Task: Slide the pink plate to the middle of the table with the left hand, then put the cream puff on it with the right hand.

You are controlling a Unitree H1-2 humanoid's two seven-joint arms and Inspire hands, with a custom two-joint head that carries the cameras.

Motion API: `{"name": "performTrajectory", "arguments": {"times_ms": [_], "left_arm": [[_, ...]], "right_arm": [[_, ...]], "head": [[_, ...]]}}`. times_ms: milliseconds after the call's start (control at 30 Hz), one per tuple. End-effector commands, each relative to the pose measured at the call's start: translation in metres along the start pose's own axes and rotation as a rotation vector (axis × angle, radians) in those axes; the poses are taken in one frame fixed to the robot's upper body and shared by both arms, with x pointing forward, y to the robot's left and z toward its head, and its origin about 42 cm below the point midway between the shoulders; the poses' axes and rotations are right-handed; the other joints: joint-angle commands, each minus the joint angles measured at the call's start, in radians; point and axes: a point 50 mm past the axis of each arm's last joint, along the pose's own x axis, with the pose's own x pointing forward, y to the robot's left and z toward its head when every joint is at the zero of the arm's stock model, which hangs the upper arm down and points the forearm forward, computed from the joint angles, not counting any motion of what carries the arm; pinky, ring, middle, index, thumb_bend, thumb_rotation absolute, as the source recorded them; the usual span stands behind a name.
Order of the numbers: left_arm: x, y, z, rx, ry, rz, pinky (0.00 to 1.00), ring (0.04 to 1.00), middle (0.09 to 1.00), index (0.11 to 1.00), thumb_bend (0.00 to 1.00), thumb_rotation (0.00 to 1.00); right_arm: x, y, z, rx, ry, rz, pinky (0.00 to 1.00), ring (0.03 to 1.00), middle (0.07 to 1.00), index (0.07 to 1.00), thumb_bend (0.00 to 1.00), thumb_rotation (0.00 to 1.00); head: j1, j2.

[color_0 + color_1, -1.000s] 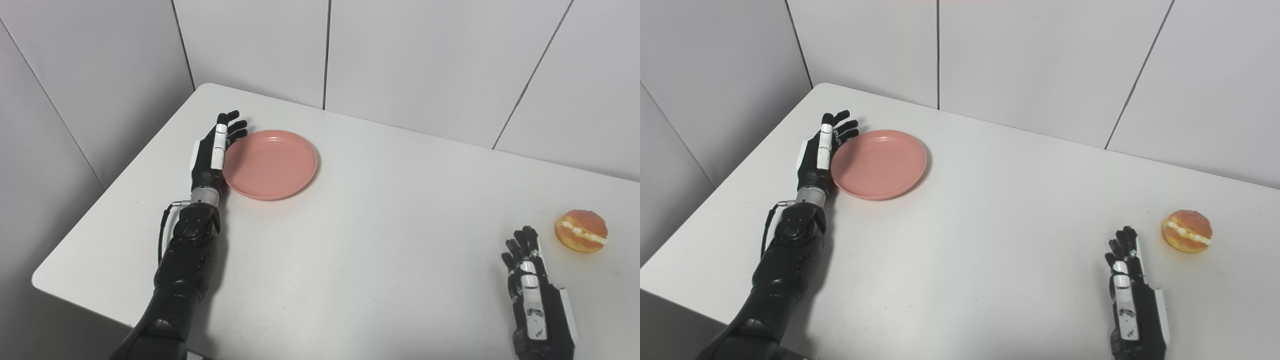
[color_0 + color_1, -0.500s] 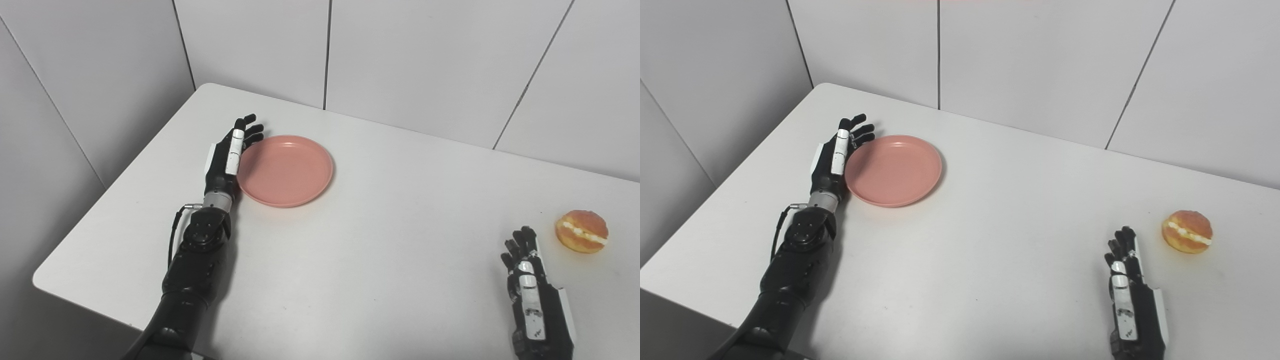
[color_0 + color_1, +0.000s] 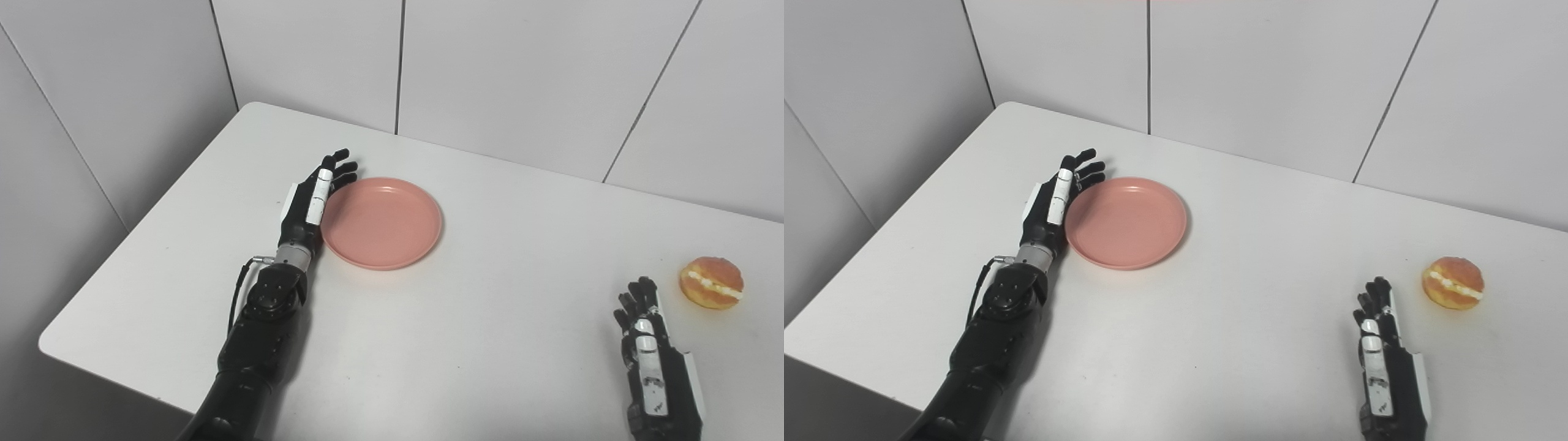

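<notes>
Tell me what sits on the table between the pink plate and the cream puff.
Nothing: both eye views show only bare white table between the pink plate and the cream puff. The right robot hand rests nearer the camera, off that line.

Left robot hand touches pink plate edge.

The plate is plain salmon pink on a white table. At about four o'clock from it, the cream puff is golden orange with a pale cream band. Both hands, left hand and right hand, are black with white panels.
</notes>
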Motion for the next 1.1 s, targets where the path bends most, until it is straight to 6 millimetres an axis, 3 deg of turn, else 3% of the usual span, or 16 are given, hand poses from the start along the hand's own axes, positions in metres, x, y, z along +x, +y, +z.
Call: {"name": "performTrajectory", "arguments": {"times_ms": [0,233,467,633,1067], "left_arm": [[-0.014,-0.013,-0.018,-0.012,0.070,-0.022,0.84,0.802,0.803,0.808,0.73,1.00],[-0.019,-0.027,-0.022,-0.059,0.097,-0.061,0.87,0.820,0.821,0.833,0.71,1.00],[-0.026,-0.038,-0.026,-0.076,0.093,-0.091,0.85,0.833,0.830,0.837,0.71,1.00],[-0.034,-0.047,-0.032,-0.073,0.093,-0.103,0.81,0.794,0.800,0.808,0.69,1.00],[-0.058,-0.068,-0.040,-0.084,0.140,-0.178,0.84,0.802,0.807,0.813,0.69,1.00]], "right_arm": [[-0.001,0.000,-0.002,0.004,-0.013,-0.013,1.00,1.000,1.000,1.000,0.54,0.90],[0.000,0.003,-0.001,0.005,-0.021,-0.013,1.00,1.000,1.000,1.000,0.51,0.89],[0.000,0.009,-0.002,-0.016,-0.014,-0.013,1.00,1.000,1.000,1.000,0.56,0.88],[0.001,0.014,-0.002,-0.004,-0.002,-0.016,1.00,1.000,1.000,1.000,0.55,0.88],[0.008,0.027,-0.004,0.022,-0.003,-0.017,1.00,1.000,1.000,1.000,0.59,0.85]], "head": [[0.000,0.000],[-0.053,0.006],[-0.143,0.018],[-0.160,0.020],[-0.307,0.025]]}}
